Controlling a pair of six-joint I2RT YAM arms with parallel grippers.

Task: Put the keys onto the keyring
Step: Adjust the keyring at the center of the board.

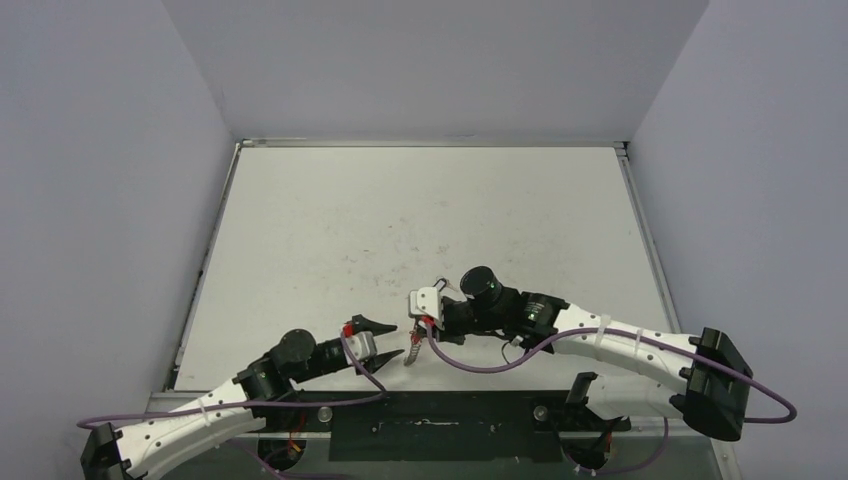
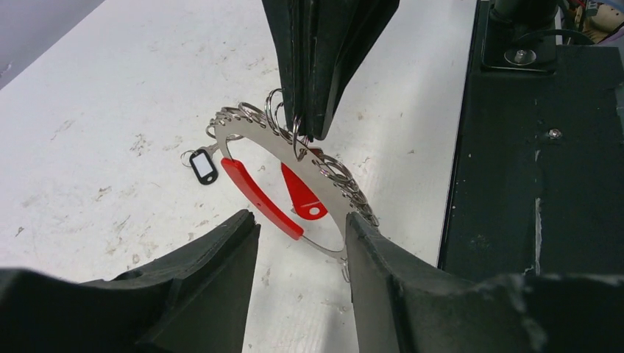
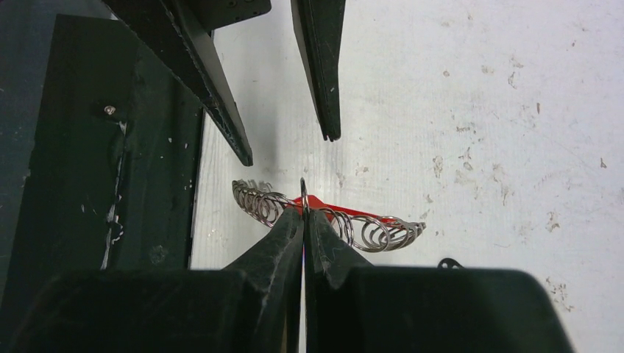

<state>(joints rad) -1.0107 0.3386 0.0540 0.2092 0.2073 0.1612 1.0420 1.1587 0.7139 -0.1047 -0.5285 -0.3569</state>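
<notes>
Two grippers meet at one keyring (image 2: 252, 135) by the table's (image 2: 110, 95) near edge.
My right gripper (image 3: 303, 213) has its fingers pressed together, pinching a thin wire loop on the keyring's rim and holding it tilted. My left gripper (image 2: 302, 218) stands with fingers spread either side of the ring's lower end. One key tag (image 2: 203, 166), black with a white label, shows just beside the ring.

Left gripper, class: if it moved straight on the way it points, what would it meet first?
Most likely the keyring, held by the right gripper: its red-sleeved arc sits just ahead, between the open fingertips of the left gripper. Depth is unclear.
</notes>
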